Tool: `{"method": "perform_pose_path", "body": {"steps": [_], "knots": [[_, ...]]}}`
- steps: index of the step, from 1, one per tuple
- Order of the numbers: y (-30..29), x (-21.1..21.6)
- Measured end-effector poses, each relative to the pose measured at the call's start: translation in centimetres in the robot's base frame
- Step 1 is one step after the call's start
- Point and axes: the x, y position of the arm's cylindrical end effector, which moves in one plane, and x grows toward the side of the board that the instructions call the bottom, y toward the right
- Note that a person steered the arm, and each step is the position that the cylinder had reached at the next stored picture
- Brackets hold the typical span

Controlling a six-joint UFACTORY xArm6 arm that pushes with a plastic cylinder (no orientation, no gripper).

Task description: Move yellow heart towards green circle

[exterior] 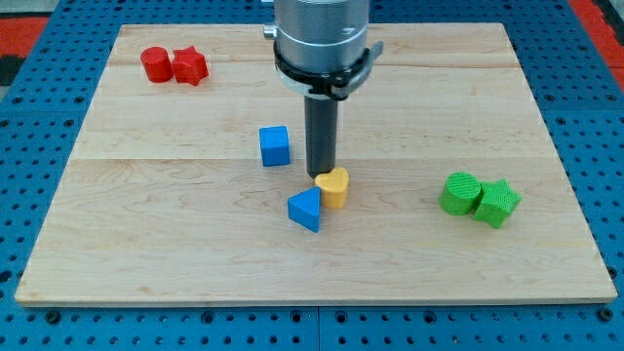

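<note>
1. Beside the yellow heart (333, 186), at its upper-left edge, my tip (321, 175) touches, seemingly to push rightward.
2. Well right of the heart sits the green circle (459, 193).
3. No claw exists.

Pale wooden board (146, 244) filling the view, blue perforated bench (39, 322) showing all round it, even bright light, soft shadows
</note>
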Motion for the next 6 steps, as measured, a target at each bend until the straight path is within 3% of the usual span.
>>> {"method": "perform_pose_path", "body": {"steps": [3,4,6], "knots": [[6.5,5.6],[7.5,5.6],[7.1,12.3]]}}
